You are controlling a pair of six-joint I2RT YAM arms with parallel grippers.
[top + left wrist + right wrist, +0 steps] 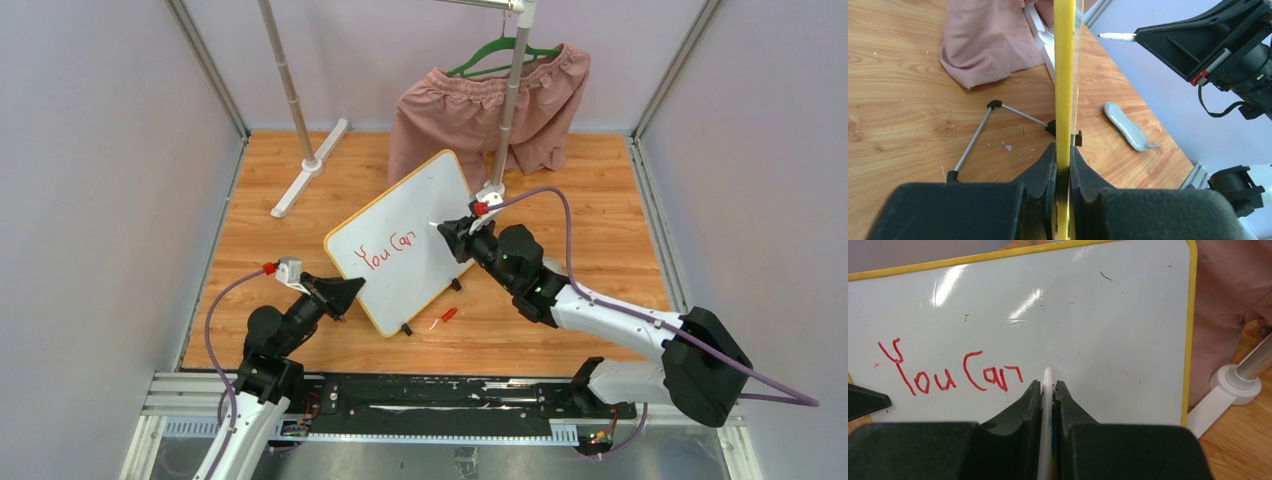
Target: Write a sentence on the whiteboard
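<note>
left gripper (343, 291) is nearest, jaws clamped on the near yellow edge of the whiteboard (432, 205), which shows edge-on in the left wrist view. likely reason: bracing the board, which is propped tilted on its small black feet, so it doesn't slide under pen pressure. red cap (449, 314) lies on the table (250, 250) just beside the board's near edge, off the marker (1048, 382) so the tip is bare. board sits mid-table, angled, between both arms. right gripper (452, 229) has jaws pinched tight on the marker, white barrel running between the fingers, tip aimed at the surface just right of the last word. in the left wrist view the tip looks just off the board. the sentence (948, 374) reads "you can" in red, one line, last letter sloppy. more words look due, so roughly half done by my read. no brand or label readable on marker or board. far back: pink shorts (485, 100) on a green hanger (500, 48) on a rack, not involved.
</note>
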